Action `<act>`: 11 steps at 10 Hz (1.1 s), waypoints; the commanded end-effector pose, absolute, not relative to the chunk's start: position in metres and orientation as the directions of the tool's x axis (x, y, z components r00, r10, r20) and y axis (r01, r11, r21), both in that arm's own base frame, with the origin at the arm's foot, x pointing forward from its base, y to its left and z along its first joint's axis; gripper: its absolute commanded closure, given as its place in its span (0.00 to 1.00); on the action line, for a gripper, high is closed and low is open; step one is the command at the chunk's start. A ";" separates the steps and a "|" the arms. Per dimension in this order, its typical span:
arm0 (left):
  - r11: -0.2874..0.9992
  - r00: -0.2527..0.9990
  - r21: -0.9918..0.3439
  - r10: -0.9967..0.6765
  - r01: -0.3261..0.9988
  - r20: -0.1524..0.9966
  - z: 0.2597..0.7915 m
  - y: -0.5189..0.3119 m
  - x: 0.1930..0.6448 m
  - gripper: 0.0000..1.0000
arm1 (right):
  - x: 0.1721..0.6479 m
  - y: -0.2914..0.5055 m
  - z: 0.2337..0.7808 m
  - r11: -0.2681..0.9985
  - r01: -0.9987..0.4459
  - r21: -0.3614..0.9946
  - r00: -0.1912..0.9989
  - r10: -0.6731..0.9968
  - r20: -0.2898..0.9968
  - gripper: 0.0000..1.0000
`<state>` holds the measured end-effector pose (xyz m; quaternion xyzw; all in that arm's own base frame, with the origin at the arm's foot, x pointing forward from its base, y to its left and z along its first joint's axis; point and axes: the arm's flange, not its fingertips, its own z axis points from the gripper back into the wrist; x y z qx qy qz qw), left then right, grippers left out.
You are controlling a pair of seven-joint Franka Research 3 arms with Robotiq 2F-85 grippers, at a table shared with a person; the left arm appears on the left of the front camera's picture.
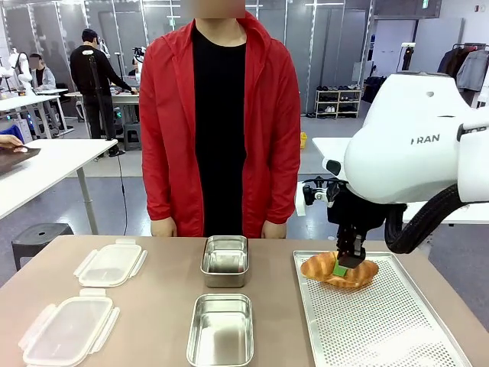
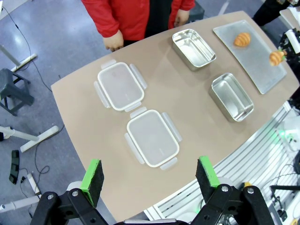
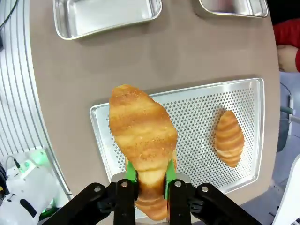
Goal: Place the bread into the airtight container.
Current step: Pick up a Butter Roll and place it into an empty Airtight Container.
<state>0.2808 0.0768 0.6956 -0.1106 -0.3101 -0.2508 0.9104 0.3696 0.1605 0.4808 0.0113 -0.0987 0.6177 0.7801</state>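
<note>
Item: bread [image 3: 143, 136], pinched by the right gripper [image 3: 150, 172] over the tray [image 3: 197, 105] (a second piece [image 3: 229, 137] lies beside), left gripper [image 2: 150, 174] spread and idle; we judge the carry in hand, next a swing across to a container [image 1: 220, 330] and release.

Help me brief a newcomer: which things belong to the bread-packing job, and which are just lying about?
In the job: right gripper, shut on the held croissant; near steel container; far steel container.
Lying about for now: second croissant on the perforated tray; near lid; far lid; left gripper, open.
</note>
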 end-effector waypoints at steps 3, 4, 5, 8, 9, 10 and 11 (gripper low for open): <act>0.846 0.678 -0.045 -0.393 0.531 0.622 0.698 0.077 0.281 0.00 | 0.370 0.159 0.481 0.238 -0.966 -0.105 0.219 0.961 0.167 0.74; 0.846 0.678 -0.045 -0.393 0.531 0.622 0.698 0.077 0.281 0.00 | 0.358 0.179 0.478 0.288 -0.954 -0.087 0.267 0.943 0.198 0.74; 0.846 0.678 -0.045 -0.393 0.531 0.622 0.698 0.077 0.281 0.00 | 0.344 0.207 0.471 0.326 -0.944 -0.052 0.308 0.926 0.221 0.74; 0.846 0.678 -0.045 -0.393 0.531 0.622 0.698 0.077 0.281 0.00 | 0.333 0.281 0.462 0.373 -0.927 -0.044 0.357 0.912 0.202 0.74; 0.846 0.678 -0.045 -0.393 0.531 0.622 0.698 0.077 0.281 0.00 | 0.333 0.299 0.456 0.402 -0.915 -0.028 0.388 0.897 0.211 0.74; 0.846 0.678 -0.045 -0.393 0.531 0.622 0.698 0.077 0.281 0.00 | 0.331 0.318 0.446 0.406 -0.914 -0.023 0.394 0.898 0.196 0.74; 0.846 0.678 -0.045 -0.393 0.531 0.622 0.698 0.077 0.281 0.00 | 0.332 0.331 0.440 0.446 -0.895 -0.024 0.433 0.881 0.191 0.74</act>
